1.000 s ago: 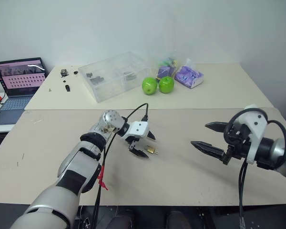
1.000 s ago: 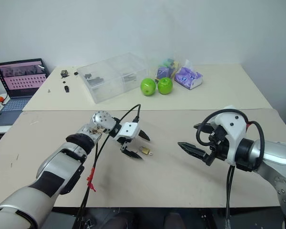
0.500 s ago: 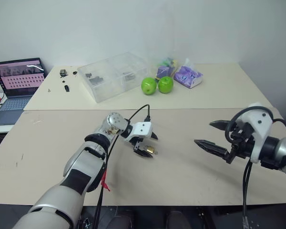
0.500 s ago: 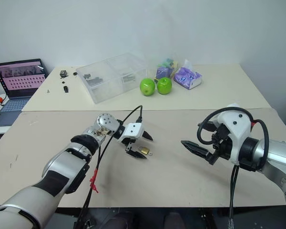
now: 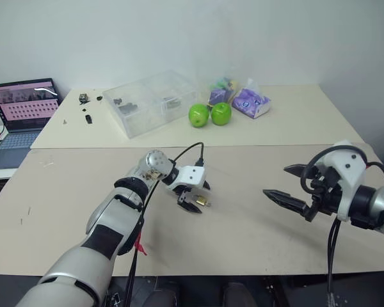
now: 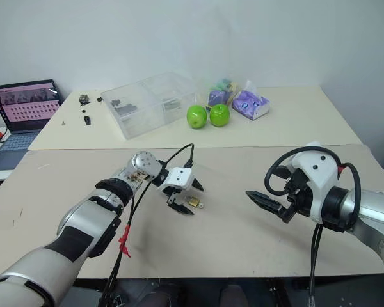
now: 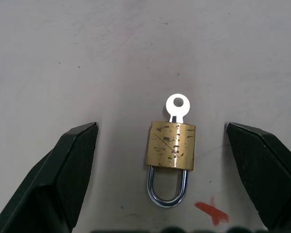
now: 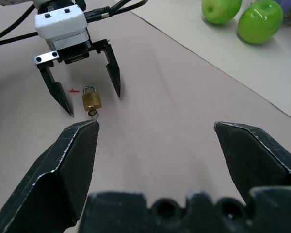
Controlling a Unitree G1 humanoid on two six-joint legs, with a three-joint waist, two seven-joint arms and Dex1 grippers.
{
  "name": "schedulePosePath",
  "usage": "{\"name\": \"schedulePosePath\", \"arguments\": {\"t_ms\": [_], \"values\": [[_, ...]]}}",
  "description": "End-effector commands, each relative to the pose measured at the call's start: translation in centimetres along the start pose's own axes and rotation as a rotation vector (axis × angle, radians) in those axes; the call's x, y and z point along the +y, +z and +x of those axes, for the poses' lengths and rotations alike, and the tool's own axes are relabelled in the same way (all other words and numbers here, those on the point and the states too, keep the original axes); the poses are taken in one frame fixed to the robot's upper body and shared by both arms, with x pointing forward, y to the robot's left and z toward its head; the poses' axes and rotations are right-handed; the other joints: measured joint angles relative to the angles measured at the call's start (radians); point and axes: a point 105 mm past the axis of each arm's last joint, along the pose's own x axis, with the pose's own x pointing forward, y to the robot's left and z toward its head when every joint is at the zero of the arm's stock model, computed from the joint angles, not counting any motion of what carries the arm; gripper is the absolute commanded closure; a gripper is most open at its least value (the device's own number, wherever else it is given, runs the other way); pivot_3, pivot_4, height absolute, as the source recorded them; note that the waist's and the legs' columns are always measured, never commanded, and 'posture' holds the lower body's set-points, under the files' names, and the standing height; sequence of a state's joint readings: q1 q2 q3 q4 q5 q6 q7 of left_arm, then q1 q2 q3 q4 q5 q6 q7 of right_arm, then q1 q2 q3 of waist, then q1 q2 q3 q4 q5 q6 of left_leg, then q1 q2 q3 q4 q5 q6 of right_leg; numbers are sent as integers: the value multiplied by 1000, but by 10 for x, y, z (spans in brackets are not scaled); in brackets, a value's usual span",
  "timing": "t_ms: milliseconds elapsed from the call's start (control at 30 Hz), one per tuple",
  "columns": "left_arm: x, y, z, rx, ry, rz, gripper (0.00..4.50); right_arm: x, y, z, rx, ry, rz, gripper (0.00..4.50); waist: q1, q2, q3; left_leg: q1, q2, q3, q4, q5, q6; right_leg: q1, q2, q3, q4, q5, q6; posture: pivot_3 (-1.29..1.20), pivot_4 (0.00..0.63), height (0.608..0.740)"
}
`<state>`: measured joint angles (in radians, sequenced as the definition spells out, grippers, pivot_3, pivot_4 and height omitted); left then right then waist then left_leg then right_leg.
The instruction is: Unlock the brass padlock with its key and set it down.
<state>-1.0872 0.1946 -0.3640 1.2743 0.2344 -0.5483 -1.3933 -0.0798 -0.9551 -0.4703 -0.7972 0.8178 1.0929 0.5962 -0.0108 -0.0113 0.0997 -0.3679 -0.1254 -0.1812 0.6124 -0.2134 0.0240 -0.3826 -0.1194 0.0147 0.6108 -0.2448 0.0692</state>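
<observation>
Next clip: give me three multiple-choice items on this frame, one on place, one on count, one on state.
1. Where does the brass padlock lie?
A. between the left gripper's fingers
B. inside the clear box
C. on the laptop

2. How many green apples are on the far table?
A. one
B. two
C. four

3. Where is the key?
A. in the right gripper
B. beside the apples
C. in the padlock's body

Answers: 1 A, the fingers flank it on the table. 2 B, a pair sits side by side. 3 C, its head sticks out opposite the shackle.

Near table (image 5: 256, 243): brass padlock (image 7: 171, 147) with key (image 7: 177, 107).
Far table (image 5: 294, 121): clear box (image 5: 152, 101), apples (image 5: 210, 114), tissue pack.
</observation>
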Motion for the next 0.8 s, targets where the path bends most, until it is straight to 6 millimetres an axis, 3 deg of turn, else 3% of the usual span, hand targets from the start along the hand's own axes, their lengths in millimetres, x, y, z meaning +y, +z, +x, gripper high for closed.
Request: {"name": "schedulePosePath", "arguments": {"t_ms": [33, 133, 400, 667, 800], "values": [[4, 1, -2, 27, 9, 16, 34, -2, 11, -7, -31, -42, -63, 0, 0, 0, 0, 0, 0, 0, 0, 0, 0, 0, 0, 0, 0, 0, 0, 0, 150, 740], [3, -1, -2, 34, -6, 5, 725, -3, 9, -7, -22, -49, -67, 0, 0, 0, 0, 0, 0, 0, 0, 0, 0, 1, 0, 0, 0, 0, 0, 0, 150, 740], [0, 0, -4, 9, -20, -7, 3576, -4, 5, -7, -3, -55, -75, 0, 3, -2, 1, 6, 0, -1, 1, -1, 1, 9, 0, -1, -2, -1, 4, 0, 150, 740], [11, 8, -4, -58, 69, -46, 3709, -7, 5, -2, 2, -51, -88, 0, 0, -2, 1, 6, 0, -1, 1, -1, 2, 9, 0, -1, -2, -1, 4, 0, 150, 740], [26, 20, -18, -131, 139, -91, 3709, -5, 6, 2, -11, -25, -89, 0, -1, -2, 1, 5, 0, -1, 1, -1, 2, 9, 0, -1, -2, -1, 4, 0, 150, 740]]}}
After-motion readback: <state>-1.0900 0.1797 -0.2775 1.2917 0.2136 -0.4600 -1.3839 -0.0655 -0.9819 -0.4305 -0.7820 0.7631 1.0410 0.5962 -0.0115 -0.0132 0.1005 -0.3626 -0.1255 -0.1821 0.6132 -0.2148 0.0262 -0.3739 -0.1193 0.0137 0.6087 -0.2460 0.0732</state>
